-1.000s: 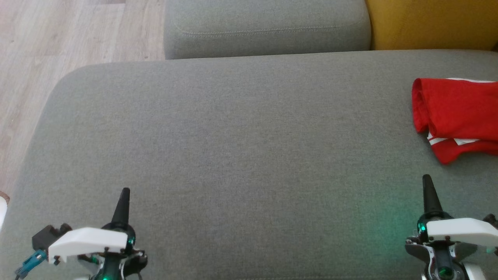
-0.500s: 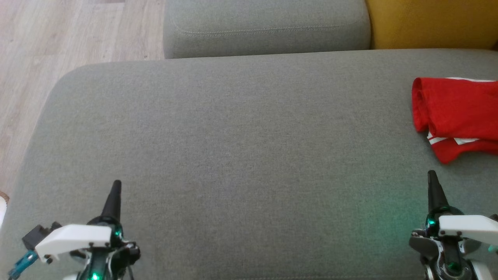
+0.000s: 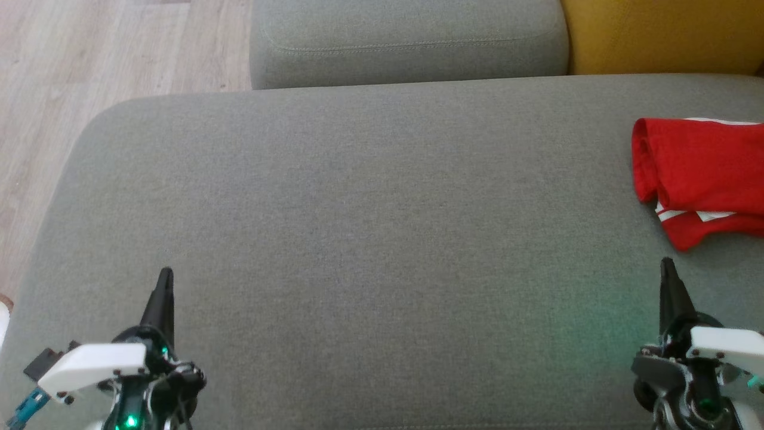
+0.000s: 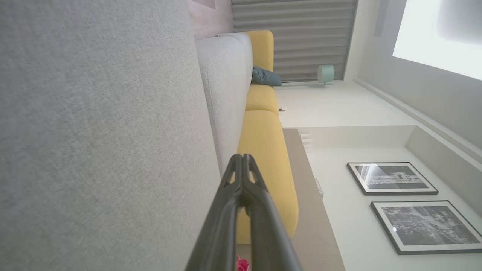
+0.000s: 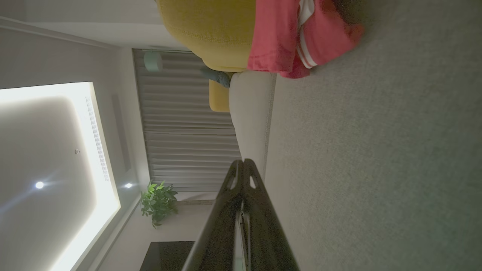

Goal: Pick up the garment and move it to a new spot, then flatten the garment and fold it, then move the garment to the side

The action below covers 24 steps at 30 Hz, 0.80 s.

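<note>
A folded red garment [image 3: 698,173] with white stripes lies at the right edge of the grey sofa seat [image 3: 382,227], partly cut off by the head view's border. In the right wrist view the garment [image 5: 293,34] shows at the top. My left gripper [image 3: 164,276] hovers over the seat's near left, shut and empty, its tips pressed together in the left wrist view [image 4: 241,158]. At the near right, a little short of the garment, my right gripper [image 3: 667,266] is also shut on nothing; its tips [image 5: 243,162] meet as well.
A grey cushion [image 3: 406,42] and a yellow cushion [image 3: 662,36] form the sofa's back. Wooden floor [image 3: 89,65] lies to the left beyond the seat's rounded edge. A small bit of red [image 4: 241,263] peeks beside my left fingers in the left wrist view.
Both grippers have drifted outward and slightly forward: the left one toward the left, the right one toward the right. The garment has not moved.
</note>
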Motion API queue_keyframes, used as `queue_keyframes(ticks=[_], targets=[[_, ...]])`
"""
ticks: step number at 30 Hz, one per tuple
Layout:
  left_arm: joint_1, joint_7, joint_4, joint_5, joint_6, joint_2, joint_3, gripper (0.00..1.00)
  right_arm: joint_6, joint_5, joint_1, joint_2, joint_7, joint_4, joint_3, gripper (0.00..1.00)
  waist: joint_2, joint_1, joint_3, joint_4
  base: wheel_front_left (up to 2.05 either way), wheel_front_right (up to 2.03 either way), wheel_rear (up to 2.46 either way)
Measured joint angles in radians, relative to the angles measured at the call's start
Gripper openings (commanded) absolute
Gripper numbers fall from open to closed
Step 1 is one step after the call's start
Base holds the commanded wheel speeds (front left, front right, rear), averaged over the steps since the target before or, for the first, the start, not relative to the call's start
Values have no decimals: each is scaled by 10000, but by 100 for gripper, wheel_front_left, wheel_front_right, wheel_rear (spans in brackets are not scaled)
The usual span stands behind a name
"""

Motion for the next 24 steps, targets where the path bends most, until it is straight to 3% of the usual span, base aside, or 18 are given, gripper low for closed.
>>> queue_keyframes(ticks=[7, 24], targets=[[-141, 201, -44, -706, -130, -4, 102, 0, 2, 780, -143, 0, 167, -50, -134, 0, 0, 0, 11, -6, 0, 0, 0], [-141, 207, -46, -746, -130, -12, 242, 0, 2, 805, -143, 0, 184, -50, -155, 0, 0, 0, 11, -6, 0, 0, 0]])
